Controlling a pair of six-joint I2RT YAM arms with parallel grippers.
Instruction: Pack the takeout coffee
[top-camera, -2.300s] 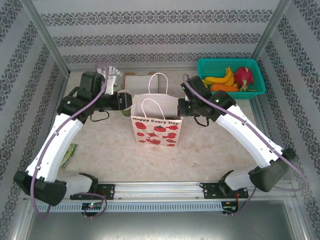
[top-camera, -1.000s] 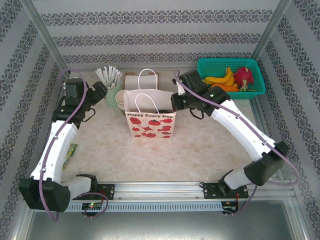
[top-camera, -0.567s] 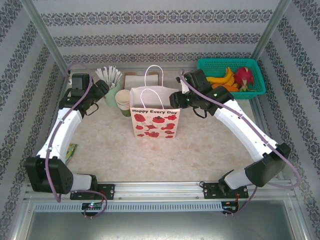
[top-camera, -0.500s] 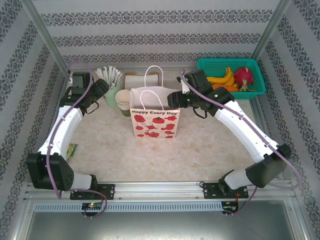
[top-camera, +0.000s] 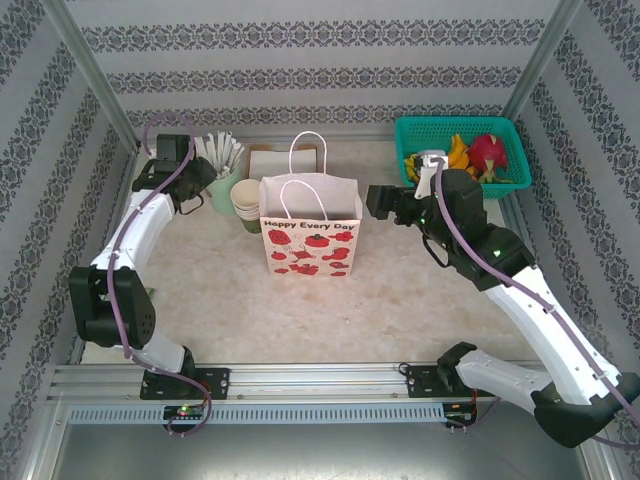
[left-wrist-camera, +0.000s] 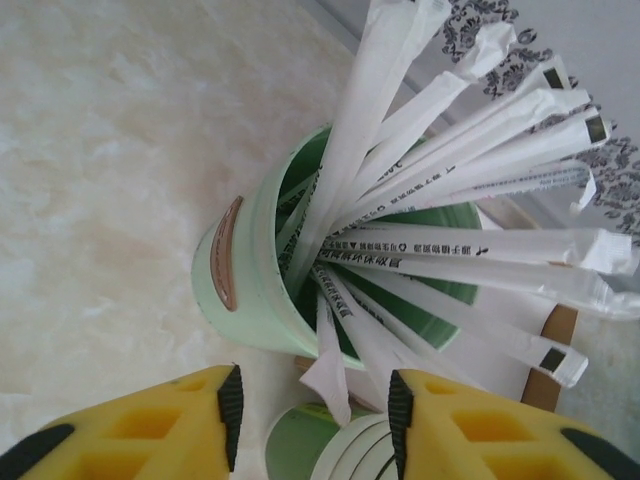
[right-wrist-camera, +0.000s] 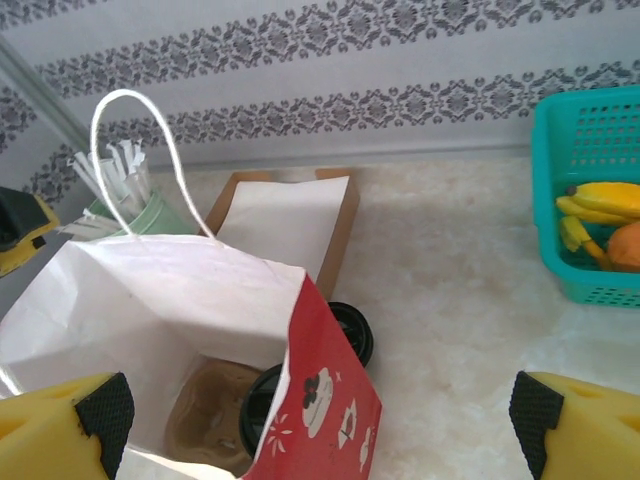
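The step in hand looks like fetching a straw to go with the drink. The left gripper (left-wrist-camera: 315, 400) is at the far left of the table (top-camera: 230, 290), just left of the mint-green cup (left-wrist-camera: 250, 290) of wrapped straws (left-wrist-camera: 450, 130). Its jaws stand apart, with the drooping end of one straw (left-wrist-camera: 325, 370) still beyond the fingertips and nothing clamped. A stack of paper cups (top-camera: 245, 200) stands just beside the mint-green cup, on its near right. The takeout coffee (right-wrist-camera: 262, 408) seems to be already inside the paper bag (top-camera: 310, 245). A round black lid shows at the bottom next to a brown carrier (right-wrist-camera: 205, 415), but the cup's wall is hidden, so this is a judgement. The right gripper (top-camera: 375, 204) hovers just right of the bag with its jaws wide apart, holding nothing. To do this well, the left jaws should close on that single straw near its end and not on the fanned bundle. The straw should then be drawn out along its own line, so that its neighbours stay in and the light cup neither tips nor knocks the stack. The right gripper could steady the bag's mouth for the drop.
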